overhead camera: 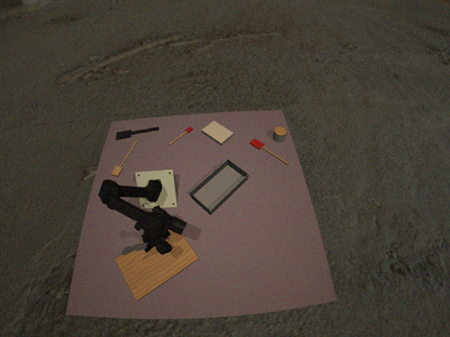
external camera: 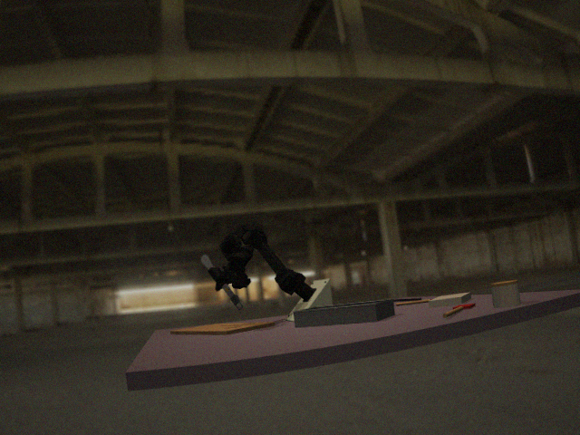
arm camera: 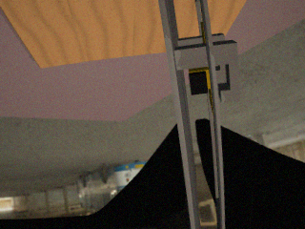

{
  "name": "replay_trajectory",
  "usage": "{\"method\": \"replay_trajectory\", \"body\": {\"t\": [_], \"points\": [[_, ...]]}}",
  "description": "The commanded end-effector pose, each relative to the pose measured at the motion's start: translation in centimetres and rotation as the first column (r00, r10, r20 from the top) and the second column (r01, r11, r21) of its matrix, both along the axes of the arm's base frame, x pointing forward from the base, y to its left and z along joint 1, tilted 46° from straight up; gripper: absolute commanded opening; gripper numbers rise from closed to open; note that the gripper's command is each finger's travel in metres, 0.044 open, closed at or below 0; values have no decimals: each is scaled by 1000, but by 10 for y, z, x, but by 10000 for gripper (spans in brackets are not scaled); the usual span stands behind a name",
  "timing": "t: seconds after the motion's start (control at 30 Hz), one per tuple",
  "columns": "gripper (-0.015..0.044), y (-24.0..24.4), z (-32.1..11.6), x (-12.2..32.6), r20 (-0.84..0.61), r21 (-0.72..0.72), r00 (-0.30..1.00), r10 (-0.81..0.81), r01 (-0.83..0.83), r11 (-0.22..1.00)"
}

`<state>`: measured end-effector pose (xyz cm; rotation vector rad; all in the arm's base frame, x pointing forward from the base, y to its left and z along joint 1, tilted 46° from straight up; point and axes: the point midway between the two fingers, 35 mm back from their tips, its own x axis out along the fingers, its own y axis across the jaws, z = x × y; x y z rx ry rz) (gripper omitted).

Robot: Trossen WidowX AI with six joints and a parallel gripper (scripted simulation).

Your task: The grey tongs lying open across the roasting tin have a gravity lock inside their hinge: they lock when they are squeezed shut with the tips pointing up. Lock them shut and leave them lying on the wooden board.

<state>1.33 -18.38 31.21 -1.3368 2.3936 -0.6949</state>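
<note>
My gripper [overhead camera: 146, 246] [external camera: 217, 277] [arm camera: 193, 132] is shut on the grey tongs [overhead camera: 130, 249] [external camera: 206, 260] [arm camera: 180, 105] and holds them in the air above the wooden board [overhead camera: 156, 273] [external camera: 213, 329] [arm camera: 105, 29]. In the exterior view they slant steeply, one plain end up and the end with a small ring down. The wrist view shows the two arms close together, nearly parallel. A grey hooked bracket [arm camera: 229, 52] spans them, with a black block [arm camera: 198, 83] edged in yellow beside it. Whether the lock has caught cannot be told.
The roasting tin [overhead camera: 200, 203] [external camera: 346, 315] stands empty beside the arm's pale base plate [overhead camera: 168, 178]. Black, wooden and red-headed utensils, a cream block [overhead camera: 217, 131] [external camera: 449, 299] and a round canister [overhead camera: 279, 135] [external camera: 506, 294] are near the far edge.
</note>
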Motion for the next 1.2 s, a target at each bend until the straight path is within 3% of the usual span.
{"method": "replay_trajectory", "body": {"t": [0.0, 0.63, 1.17], "points": [[-150, 0, 1, 0, -2, -6, 1000, 0, 0, 1000], [-150, 0, 0, -1, 0, 7, 1000, -8, 8, 1000], [-150, 2, -24, -30, 88, 372, 985, -148, 105, 922]]}}
